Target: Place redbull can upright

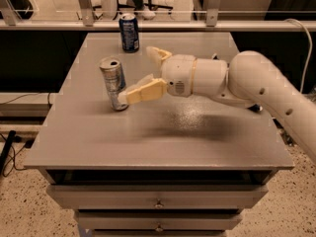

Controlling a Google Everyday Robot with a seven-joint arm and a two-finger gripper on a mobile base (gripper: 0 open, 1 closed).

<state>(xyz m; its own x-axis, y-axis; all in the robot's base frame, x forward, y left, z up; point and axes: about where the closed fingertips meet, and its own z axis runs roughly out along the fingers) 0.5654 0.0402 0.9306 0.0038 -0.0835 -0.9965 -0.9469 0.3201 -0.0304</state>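
Arm stretched leftward over the table, my gripper gapes wide beside the upright redbull can; I can't read its label.

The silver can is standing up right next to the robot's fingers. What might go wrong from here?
The gripper is open, but its lower finger sits right by the base of the redbull can; a sideways pull might tip it. A wide swing may also hit the blue can behind.

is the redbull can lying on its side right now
No, the redbull can stands on its base on the table, silver top up, with the open gripper close beside it.
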